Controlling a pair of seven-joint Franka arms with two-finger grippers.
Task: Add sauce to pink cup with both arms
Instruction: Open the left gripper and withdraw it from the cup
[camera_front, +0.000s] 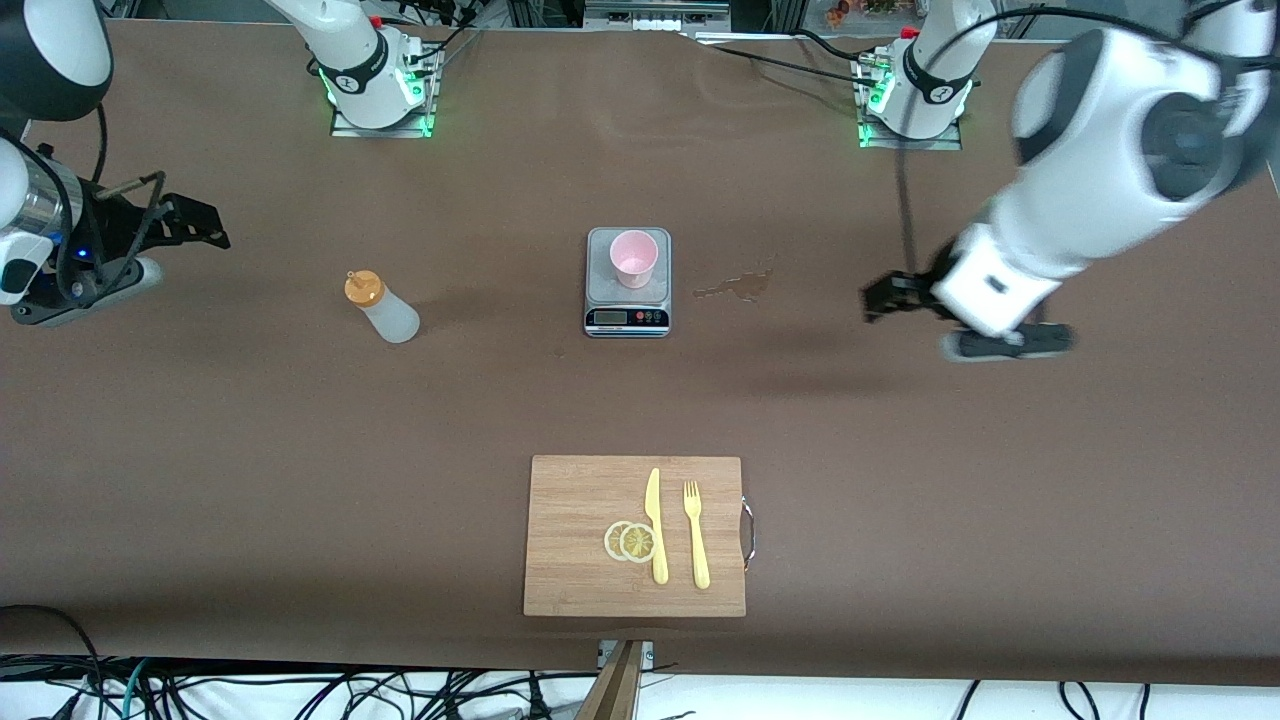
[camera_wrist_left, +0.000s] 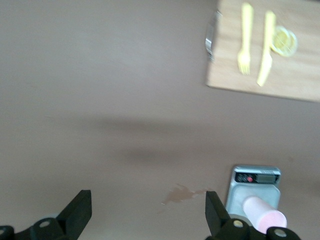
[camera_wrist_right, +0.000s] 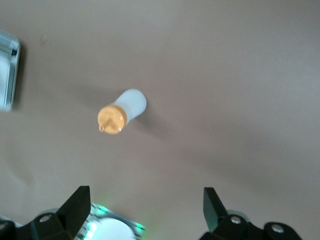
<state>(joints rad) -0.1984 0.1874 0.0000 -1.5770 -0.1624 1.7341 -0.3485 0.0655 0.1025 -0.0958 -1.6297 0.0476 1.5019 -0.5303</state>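
**Both grippers empty, sauce bottle standing apart from the cup**

While neither of our arms holds anything, the task reads as either not begun or already finished, and we cannot tell which from the cup alone; going across the front view from the right arm's end, our right gripper (camera_front: 205, 228) hangs above the table with its fingers spread wide and nothing between them; its wrist view looks down on the sauce (camera_wrist_right: 122, 112), which stands upright on the bare table with its orange cap on, well apart from those fingers.

Next comes the sauce (camera_front: 381, 306) itself, on the table between the right gripper and the scale (camera_front: 627, 318); the pink cup (camera_front: 634, 258) stands upright on the scale's platform, about midway between the two arms; whether it holds any sauce we cannot make out.

Just beside the scale, toward the left arm's end, a wet stain (camera_front: 738, 287) marks the table; past it our left gripper (camera_front: 880, 297) is up over the bare table, fingers likewise spread and empty, the cup (camera_wrist_left: 265, 215) visible past one fingertip.

Nearer the front camera lies a cutting board (camera_front: 570, 580) with lemon slices (camera_front: 630, 541), a knife (camera_front: 656, 525) and a fork (camera_front: 695, 532).

If sauce is still wanted, we judge that the bottle must be grasped, carried over the cup and squeezed.
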